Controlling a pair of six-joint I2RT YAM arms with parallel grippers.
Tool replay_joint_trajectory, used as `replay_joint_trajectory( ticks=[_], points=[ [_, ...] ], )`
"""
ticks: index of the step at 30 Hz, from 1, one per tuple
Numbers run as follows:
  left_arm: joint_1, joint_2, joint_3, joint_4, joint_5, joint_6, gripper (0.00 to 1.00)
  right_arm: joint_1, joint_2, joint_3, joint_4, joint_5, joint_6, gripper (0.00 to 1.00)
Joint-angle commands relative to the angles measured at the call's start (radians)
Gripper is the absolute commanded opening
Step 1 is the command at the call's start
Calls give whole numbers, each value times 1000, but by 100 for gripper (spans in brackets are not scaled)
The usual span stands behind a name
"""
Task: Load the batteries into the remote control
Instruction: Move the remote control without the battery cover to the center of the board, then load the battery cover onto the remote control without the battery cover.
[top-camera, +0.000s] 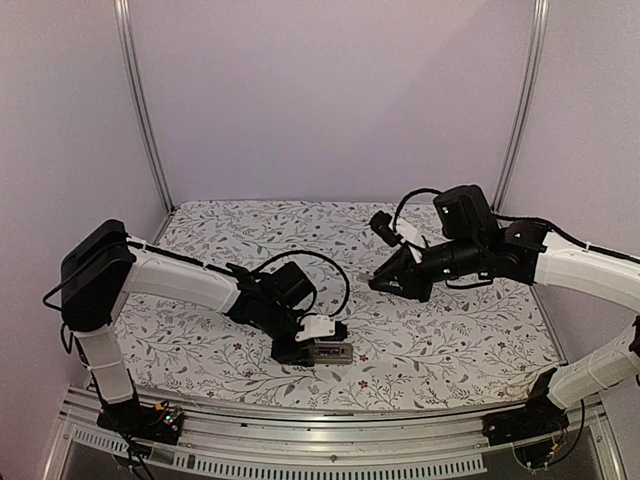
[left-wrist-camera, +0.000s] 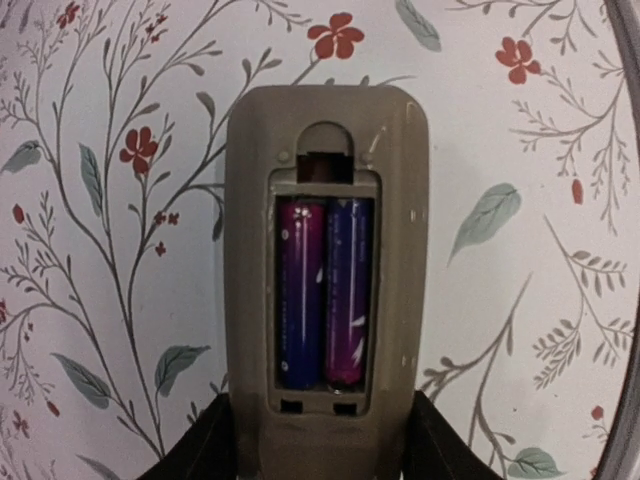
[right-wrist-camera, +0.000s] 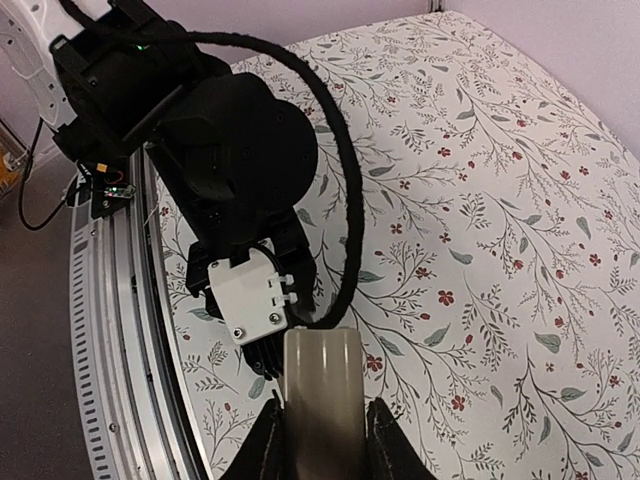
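The remote control (left-wrist-camera: 320, 140) lies grey-tan underside up on the floral cloth, its battery bay uncovered. Two batteries sit side by side in the bay, a blue-purple one (left-wrist-camera: 300, 300) on the left and a purple-magenta one (left-wrist-camera: 348, 295) on the right. My left gripper (left-wrist-camera: 322, 450) is opening around the remote's near end, one dark finger (left-wrist-camera: 200, 450) against each side. From above, the remote (top-camera: 333, 352) shows at the table's front centre. My right gripper (right-wrist-camera: 322, 440) hovers above the cloth, shut on the small grey-tan cover piece (right-wrist-camera: 322, 380).
The left arm's black wrist (right-wrist-camera: 230, 150) with its looping cable (right-wrist-camera: 345, 200) sits just beyond the held cover in the right wrist view. A metal rail (top-camera: 300, 440) runs along the near table edge. Pale walls with upright metal posts (top-camera: 140, 100) enclose the back and sides.
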Motion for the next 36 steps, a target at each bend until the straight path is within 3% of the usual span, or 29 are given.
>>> replay_joint_trajectory(
  ticks=[1, 3, 7, 14, 20, 24, 29, 36],
  points=[
    [-26, 60, 22, -16, 24, 43, 62, -11, -43, -36, -19, 33, 20, 3],
    [-27, 32, 12, -24, 27, 36, 79, -12, -48, -44, -22, 37, 21, 3],
    [-25, -60, -28, -19, -22, 4, 87, -11, -43, -50, -18, 55, -3, 0],
    [-22, -230, -150, -12, -86, -146, 88, -11, -12, -126, 124, 21, -64, 1],
    [55, -332, -243, 111, -166, -436, 87, 69, 71, -194, 268, 106, -131, 1],
    [71, -392, -295, 186, -207, -603, 85, 134, 166, -176, 282, 194, -188, 1],
    [72, -496, -377, 253, -221, -734, 84, 161, 306, -136, 283, 188, -197, 1],
    [65, -610, -505, 354, -361, -1150, 74, 199, 432, -73, 294, 208, -212, 0]
  ],
)
